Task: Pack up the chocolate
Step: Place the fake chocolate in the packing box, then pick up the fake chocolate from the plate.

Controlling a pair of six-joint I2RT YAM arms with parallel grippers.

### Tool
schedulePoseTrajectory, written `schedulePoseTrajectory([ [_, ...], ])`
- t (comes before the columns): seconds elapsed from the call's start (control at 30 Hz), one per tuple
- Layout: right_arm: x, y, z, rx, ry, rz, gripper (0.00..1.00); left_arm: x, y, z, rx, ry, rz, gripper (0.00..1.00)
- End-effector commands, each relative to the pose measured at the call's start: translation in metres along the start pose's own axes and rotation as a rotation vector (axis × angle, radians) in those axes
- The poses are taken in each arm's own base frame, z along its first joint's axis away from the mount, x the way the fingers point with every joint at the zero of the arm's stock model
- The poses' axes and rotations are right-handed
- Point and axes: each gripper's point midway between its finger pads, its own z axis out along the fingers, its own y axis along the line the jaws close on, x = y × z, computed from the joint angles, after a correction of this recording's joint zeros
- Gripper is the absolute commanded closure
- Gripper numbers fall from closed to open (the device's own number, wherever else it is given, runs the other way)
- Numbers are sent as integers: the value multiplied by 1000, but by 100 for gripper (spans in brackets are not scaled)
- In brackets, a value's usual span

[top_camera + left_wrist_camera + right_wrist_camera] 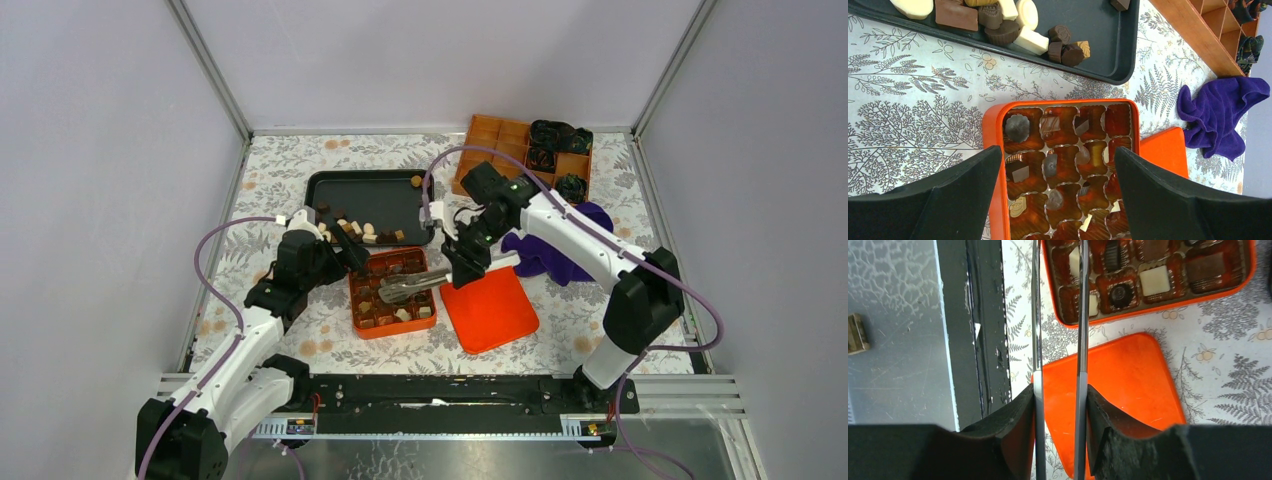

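The flowered desk (300,170) carries a black tray (370,190) with loose chocolate (368,232) at its near left end. Just in front sits an orange box (352,297), partly filled with more pieces, and an orange lid (490,310) lies beside it. The left fingers (948,200) stand spread wide above the box. The right fingers (1013,430) pinch metal tongs (410,285) reaching over it.
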Motion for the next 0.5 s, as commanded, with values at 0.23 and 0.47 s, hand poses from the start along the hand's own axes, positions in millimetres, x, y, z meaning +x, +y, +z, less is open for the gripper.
schedulePoseTrajectory([
  [0.23,-32,-47,-42,64,-169,76,58,-10,-9,1,30,-25,15,10],
  [0.47,-34,-97,-44,195,-150,87,58,-14,-11,6,34,-28,16,10],
])
